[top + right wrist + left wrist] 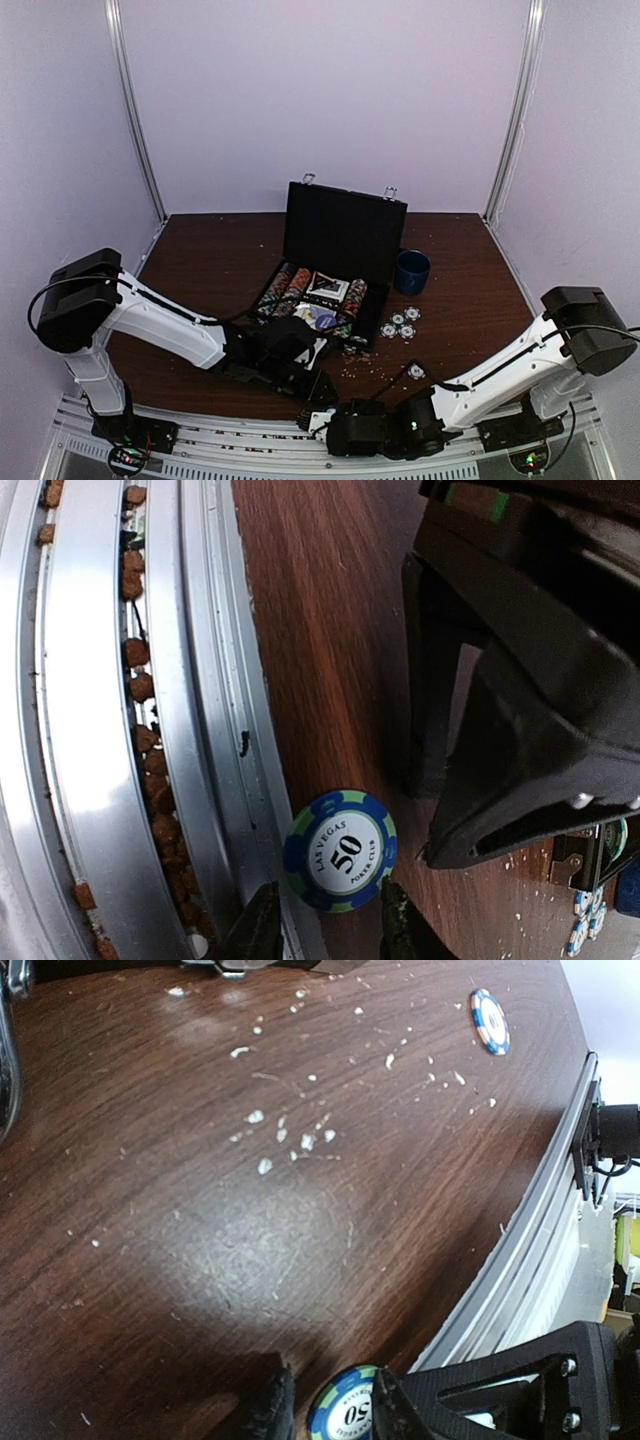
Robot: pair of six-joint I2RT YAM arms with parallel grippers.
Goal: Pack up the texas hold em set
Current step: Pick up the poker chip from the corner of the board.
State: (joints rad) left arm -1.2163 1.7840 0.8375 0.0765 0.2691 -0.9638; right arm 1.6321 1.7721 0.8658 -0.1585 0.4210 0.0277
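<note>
Both half-open, your left end effector (335,1410) and right end effector (328,935) are straddling the 50 chip (340,850); grip unclear, so be closing just one.

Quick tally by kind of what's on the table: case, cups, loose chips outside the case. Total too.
Black case: 1
Blue cup: 1
Loose chips: 6 (cluster of 4, single chip, 50 chip at the near edge)
Total: 8
Chips racked inside the case are too packed to count.
</note>
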